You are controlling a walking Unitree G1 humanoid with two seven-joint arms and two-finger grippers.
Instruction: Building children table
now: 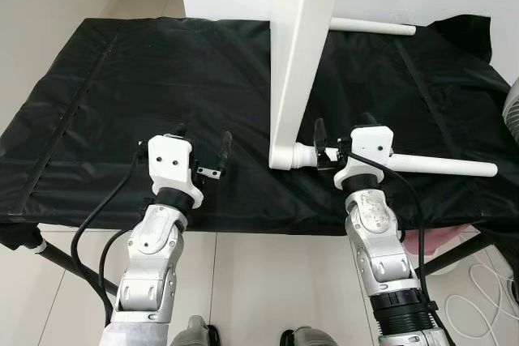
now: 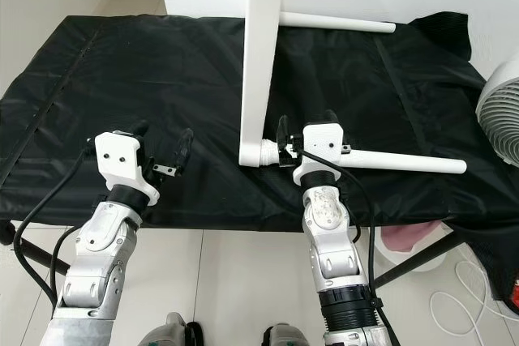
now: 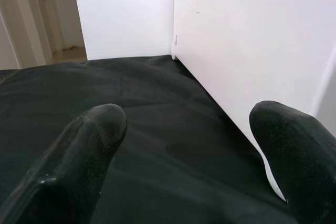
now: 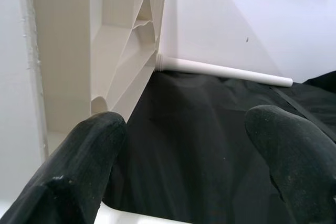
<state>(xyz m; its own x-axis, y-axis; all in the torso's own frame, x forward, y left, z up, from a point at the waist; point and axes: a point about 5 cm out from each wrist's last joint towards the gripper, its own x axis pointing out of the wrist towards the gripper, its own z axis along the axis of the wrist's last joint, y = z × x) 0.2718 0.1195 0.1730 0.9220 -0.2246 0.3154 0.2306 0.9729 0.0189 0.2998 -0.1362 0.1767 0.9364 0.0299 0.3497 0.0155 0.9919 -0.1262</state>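
- Black fabric-covered worktop (image 1: 162,79) carries a white plastic children's tabletop (image 1: 300,54) standing on edge; no legible markings.
- Near white cylindrical table leg (image 1: 430,166) projects from its lower corner.
- Right end effector (image 1: 330,145), fingers spread, hovers above that leg's base.
- Left end effector (image 1: 203,147), spread wide, hovers beside the tabletop, holding nothing.

Tabletop (image 1: 302,46): running off the frame at twelve o'clock.
Fan (image 2: 500,119): being cut by the edge at three o'clock.
Pink object (image 2: 396,237): hiding under the black cloth (image 2: 130,87), unidentifiable.
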